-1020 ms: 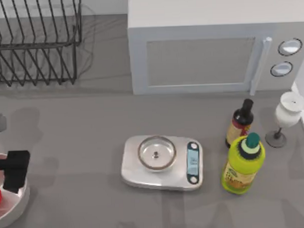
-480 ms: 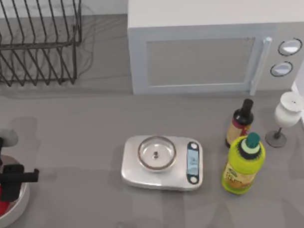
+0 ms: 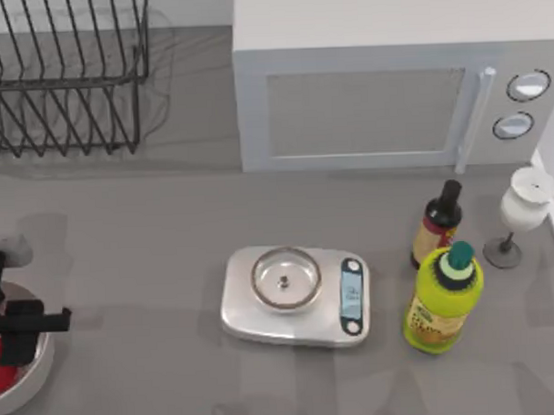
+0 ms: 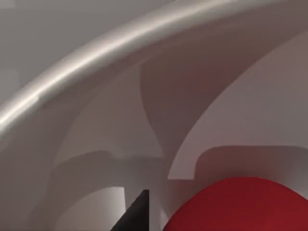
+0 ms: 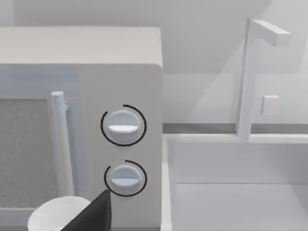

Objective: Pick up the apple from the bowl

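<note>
At far left edge of table: bowl, big, white, thick rim, holds apple so fruit cannot roll away. Apple red, lying low inside bowl, partly hidden under left gripper. Left gripper reaching down into bowl, right above apple; cannot tell if fingers are open or closed. Right arm parked near microwave.

glossy white bowl, brushed-steel scale

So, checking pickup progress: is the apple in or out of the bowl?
In. The apple sits inside the bowl, with the left gripper lowered over it.
</note>
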You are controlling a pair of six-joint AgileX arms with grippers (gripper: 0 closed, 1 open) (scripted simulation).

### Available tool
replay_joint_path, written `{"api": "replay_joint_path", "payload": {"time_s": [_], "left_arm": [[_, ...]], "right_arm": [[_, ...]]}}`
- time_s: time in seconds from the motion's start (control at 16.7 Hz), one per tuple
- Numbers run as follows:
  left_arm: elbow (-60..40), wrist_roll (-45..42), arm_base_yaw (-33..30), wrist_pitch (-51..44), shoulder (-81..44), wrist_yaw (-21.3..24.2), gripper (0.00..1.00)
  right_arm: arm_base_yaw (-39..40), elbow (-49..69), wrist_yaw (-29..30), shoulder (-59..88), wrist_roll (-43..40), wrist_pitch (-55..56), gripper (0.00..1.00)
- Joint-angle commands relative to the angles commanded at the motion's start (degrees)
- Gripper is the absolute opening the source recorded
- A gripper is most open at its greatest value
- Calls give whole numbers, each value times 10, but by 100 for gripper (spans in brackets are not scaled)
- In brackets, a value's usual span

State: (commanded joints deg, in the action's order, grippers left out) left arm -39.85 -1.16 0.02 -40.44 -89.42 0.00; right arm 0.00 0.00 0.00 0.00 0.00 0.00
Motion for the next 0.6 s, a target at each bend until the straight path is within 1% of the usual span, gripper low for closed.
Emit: {"api": "replay_joint_path", "payload": {"time_s": [0.42, 0.48, 0.6], "left_arm": [[0, 0, 0, 0, 0, 0, 2], [0, 0, 0, 0, 0, 0, 0], [0, 0, 0, 0, 0, 0, 0]], "right_arm": [[0, 0, 0, 0, 0, 0, 100], [0, 0, 0, 0, 0, 0, 100], [0, 0, 0, 0, 0, 0, 100]]}}
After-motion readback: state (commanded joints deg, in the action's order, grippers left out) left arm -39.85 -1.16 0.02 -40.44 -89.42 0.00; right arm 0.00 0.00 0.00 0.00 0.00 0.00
